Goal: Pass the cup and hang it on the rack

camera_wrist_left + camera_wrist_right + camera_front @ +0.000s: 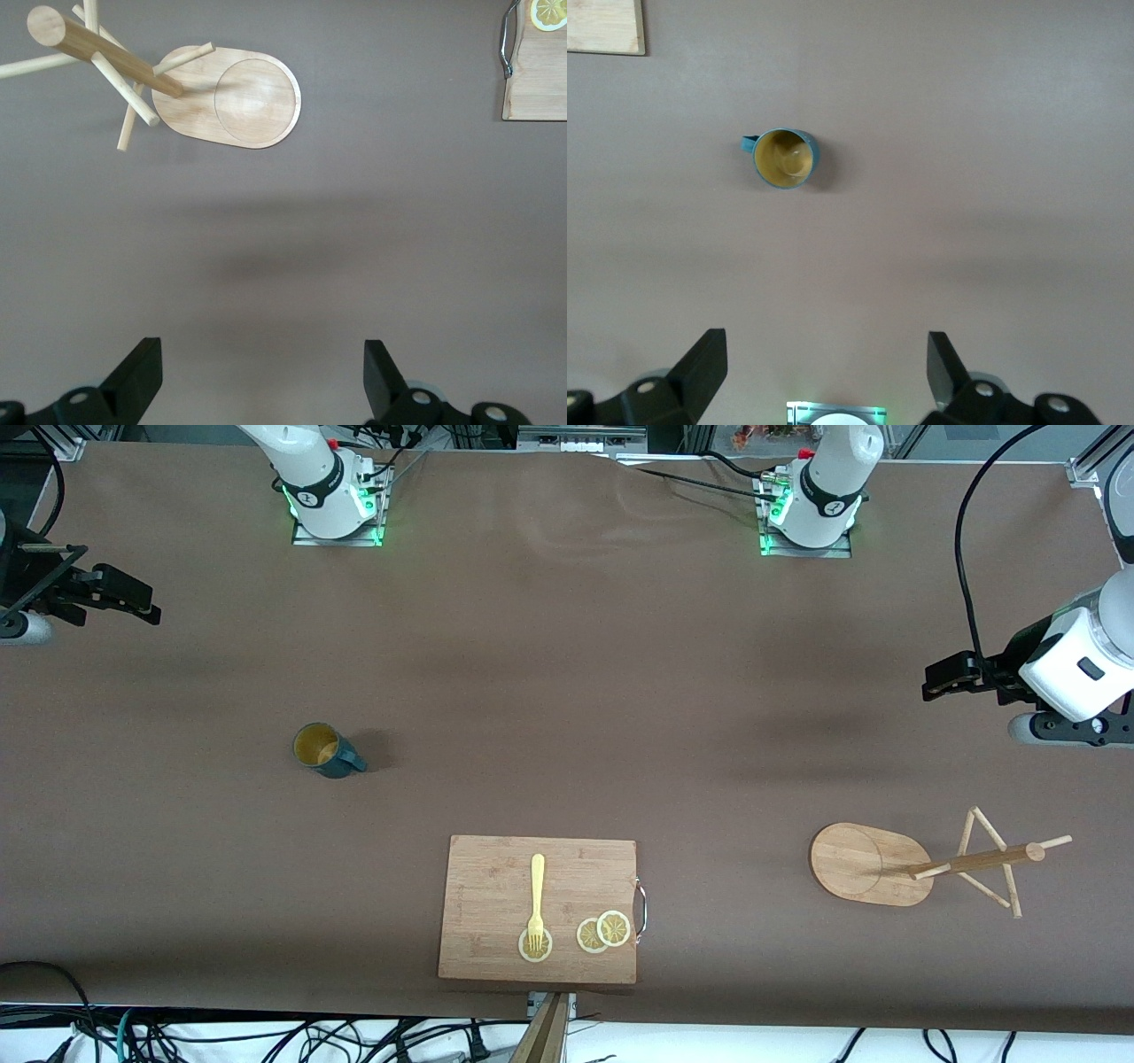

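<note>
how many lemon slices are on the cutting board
3, all on the cutting board along its camera-side edge: one lemon slice under the fork tines, two overlapping slices beside the metal handle.

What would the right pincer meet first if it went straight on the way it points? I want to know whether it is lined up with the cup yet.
Probably only bare table. The open right pincer points down at brown cloth; the cup lies ahead and off-centre.

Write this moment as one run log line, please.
cup: upright on table, untouched | rack: no cup | left gripper: open, waiting | right gripper: open, starting toward cup
</note>
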